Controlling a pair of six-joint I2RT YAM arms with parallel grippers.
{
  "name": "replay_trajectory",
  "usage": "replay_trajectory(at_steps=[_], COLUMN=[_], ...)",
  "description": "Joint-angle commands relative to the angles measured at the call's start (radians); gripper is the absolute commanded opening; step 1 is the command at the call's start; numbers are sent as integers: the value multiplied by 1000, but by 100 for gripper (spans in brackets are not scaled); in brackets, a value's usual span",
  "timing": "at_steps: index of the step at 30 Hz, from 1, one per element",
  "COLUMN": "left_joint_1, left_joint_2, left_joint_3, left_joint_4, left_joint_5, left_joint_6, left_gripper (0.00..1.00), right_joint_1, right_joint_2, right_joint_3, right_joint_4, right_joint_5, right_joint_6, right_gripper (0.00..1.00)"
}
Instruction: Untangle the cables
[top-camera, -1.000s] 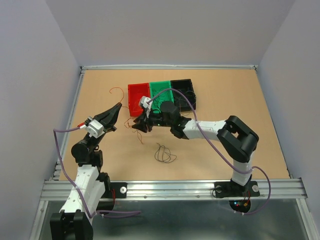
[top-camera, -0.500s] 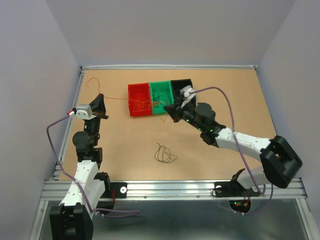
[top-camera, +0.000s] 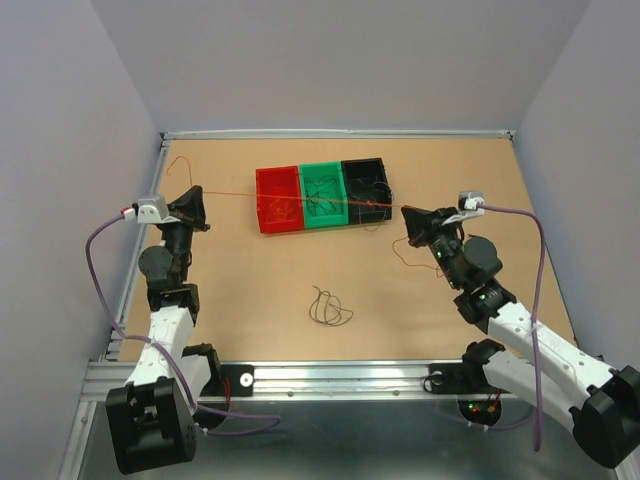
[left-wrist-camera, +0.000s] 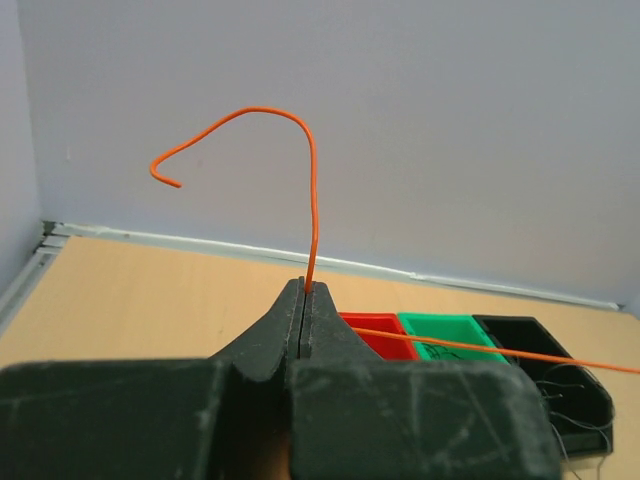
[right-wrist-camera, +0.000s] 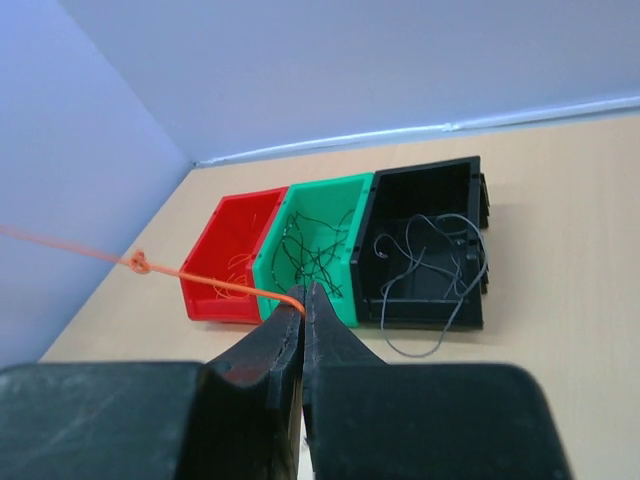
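The left claw (top-camera: 197, 203) is pressed together on an orange cable (top-camera: 300, 199), whose free end curls upward past its tips. The right claw (top-camera: 410, 222) is also closed, pinching the same cable farther along. The cable runs taut between them, from 9 o'clock to 3 o'clock, above the red bin (top-camera: 282, 225), green bin (top-camera: 327, 221) and black bin (top-camera: 372, 216), with a small knot (right-wrist-camera: 140, 262) in it. A dark cable (top-camera: 328, 308) lies loose on the tabletop (top-camera: 250, 300) at 6 o'clock from the bins, well apart from both claws
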Motion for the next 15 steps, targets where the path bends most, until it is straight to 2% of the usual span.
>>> replay_trajectory(at_steps=[1, 4, 7, 9, 11, 13, 14, 15], left_joint_1=[47, 49, 47, 43, 12, -23, -34, -46], left_joint_2=[-5, -5, 4, 33, 81, 133, 155, 173], left_joint_3=[46, 44, 32, 50, 70, 101, 113, 137], left_joint_4=[62, 71, 136, 155, 154, 120, 106, 94], left_joint_5=[-92, -86, 55, 191, 266, 278, 278, 278], left_joint_6=[11, 22, 30, 40, 80, 129, 144, 164], left_gripper=[0, 0, 0, 0, 0, 0, 0, 0], right_joint_1=[-27, -26, -26, -26, -27, -27, -27, -26], right_joint_2=[-98, -137, -141, -96, -43, 53, 85, 152], right_joint_3=[-44, -56, -39, -16, 37, 106, 135, 163], right_joint_4=[-34, -45, -51, -51, -42, -7, 4, 15], right_joint_5=[218, 202, 93, -22, -108, -299, -300, -390], right_joint_6=[5, -9, -23, -26, -27, -20, -15, -11], right_gripper=[1, 1, 1, 0, 1, 0, 0, 1])
